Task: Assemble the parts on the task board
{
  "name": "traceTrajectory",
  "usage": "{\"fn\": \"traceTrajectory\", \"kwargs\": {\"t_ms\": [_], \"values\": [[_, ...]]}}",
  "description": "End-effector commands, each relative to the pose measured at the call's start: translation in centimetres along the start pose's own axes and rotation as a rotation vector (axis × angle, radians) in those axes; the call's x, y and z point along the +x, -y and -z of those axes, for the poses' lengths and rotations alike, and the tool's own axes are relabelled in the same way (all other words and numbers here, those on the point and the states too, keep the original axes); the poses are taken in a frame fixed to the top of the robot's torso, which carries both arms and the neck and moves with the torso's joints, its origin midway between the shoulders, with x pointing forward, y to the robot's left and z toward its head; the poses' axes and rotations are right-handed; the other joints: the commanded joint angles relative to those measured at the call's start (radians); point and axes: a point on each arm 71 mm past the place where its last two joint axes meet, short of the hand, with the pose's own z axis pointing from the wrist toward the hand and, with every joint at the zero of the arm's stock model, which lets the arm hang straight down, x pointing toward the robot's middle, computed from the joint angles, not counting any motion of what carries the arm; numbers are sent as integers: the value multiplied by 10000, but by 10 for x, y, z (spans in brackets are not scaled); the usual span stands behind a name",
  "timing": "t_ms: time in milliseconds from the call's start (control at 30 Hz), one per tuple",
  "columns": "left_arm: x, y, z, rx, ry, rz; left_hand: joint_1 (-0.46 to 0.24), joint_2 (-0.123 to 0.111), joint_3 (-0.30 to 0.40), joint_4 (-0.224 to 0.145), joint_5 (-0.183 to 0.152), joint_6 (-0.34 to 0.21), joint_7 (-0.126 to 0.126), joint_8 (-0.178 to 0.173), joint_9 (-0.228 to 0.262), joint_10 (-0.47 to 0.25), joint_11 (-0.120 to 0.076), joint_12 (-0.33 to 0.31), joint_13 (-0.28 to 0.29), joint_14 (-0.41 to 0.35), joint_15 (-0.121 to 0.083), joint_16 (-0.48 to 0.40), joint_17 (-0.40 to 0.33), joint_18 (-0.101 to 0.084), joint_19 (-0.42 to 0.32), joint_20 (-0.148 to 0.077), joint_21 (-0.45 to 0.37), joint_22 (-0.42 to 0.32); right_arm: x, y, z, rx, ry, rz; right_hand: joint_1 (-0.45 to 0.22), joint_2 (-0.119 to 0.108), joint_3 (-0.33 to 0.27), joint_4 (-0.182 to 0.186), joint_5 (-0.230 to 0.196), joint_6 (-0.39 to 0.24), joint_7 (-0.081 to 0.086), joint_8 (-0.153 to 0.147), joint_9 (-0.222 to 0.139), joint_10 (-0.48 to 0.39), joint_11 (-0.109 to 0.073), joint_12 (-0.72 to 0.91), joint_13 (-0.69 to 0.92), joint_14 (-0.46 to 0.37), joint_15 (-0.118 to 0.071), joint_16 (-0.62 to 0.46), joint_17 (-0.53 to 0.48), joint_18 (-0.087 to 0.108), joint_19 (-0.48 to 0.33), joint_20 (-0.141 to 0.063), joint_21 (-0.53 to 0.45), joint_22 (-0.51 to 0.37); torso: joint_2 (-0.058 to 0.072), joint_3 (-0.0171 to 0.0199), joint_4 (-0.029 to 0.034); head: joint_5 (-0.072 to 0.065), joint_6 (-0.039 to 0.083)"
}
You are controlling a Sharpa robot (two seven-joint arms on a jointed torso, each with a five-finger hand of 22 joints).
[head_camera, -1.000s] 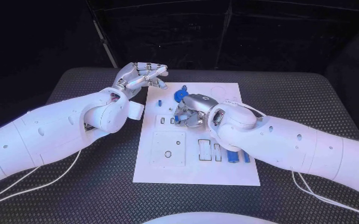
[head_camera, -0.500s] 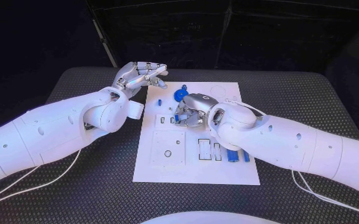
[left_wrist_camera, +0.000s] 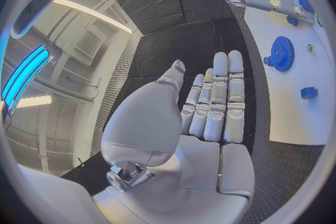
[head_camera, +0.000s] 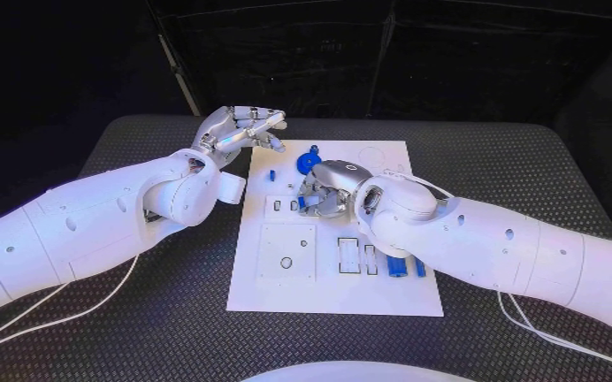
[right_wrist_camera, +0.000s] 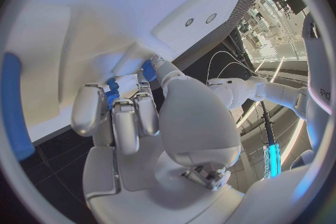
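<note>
Beside board's far-left edge: left robot hand empty, fingers apart | mid-board: right robot hand pinches blue part

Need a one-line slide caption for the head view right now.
Right robot hand works a small blue part on the task board; left robot hand hovers empty beside it.

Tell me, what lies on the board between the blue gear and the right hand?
Nothing that I can see. In the head view, the blue gear's edge meets the right hand, which pinches a small blue part.
</note>
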Motion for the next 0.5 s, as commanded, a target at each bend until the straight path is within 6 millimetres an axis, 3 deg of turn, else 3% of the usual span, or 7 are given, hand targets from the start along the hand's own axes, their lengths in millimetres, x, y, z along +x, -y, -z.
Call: {"fn": "traceTrajectory", "kwargs": {"t_ms": [33,233,500], "values": [[2,1,-1,47,-139,35,14,119,-55,7,-34,70,3,-50,-7,58,-11,-40,-4,-71,23,-38,18,83,-83,-3,40,16,7,5,1,317,-371,129,-79,-64,-98,33,-38,-158,8,-87,-14,-79,27,-56,855,974,92,4,2421,-80,-14,70,-68,-16,1,-2,2,-4,-5],[1,1,-1,36,-141,35,14,119,-55,7,-34,70,3,-50,-7,58,-11,-40,-4,-71,23,-38,18,83,-84,-3,40,16,5,4,2,289,28,12,-246,-175,-291,162,-505,-566,106,-288,-34,-185,120,-158,754,975,171,5,2427,-75,-30,139,-90,-48,6,-1,-3,2,-4],[1,1,-1,25,-154,40,10,125,-60,10,-34,70,4,-56,-8,56,-11,-51,-5,-71,23,-38,25,84,-87,-2,43,18,1,3,3,187,643,-157,-299,-352,-763,445,-436,-1305,313,-580,-42,-611,308,-598,270,961,332,-18,2370,-48,-116,286,-171,-191,4,-4,-1,-1,-10]]}}
